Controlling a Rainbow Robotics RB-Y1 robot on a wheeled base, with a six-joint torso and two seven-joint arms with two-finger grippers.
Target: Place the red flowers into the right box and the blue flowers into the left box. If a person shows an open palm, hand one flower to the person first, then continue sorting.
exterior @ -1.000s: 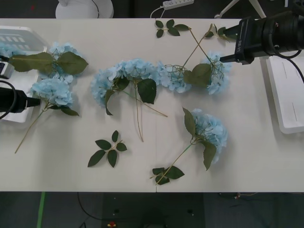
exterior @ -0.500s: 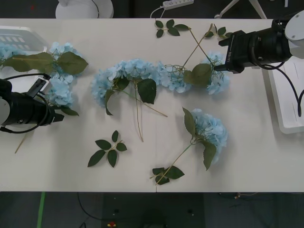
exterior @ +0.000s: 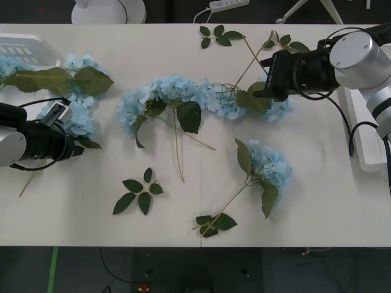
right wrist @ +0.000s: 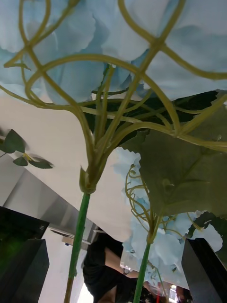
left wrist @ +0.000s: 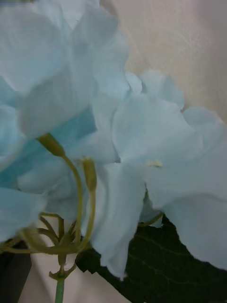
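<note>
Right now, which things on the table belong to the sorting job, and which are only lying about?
For the job:
- blue flowers
- left box, at the table's far left edge
- right box, at the right edge
- left gripper and right gripper, each at a blossom

Lying about:
- loose leaf sprigs
- power strip beyond the table

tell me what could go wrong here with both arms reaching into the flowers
The right gripper is at a clump where several blue flowers overlap, stalks crossing; a grab may lift two stems or drag neighbours. The left gripper is open at a stalk just below the flower head, so it could crush petals or slip off. The loose leaf sprigs could get swept along.
</note>
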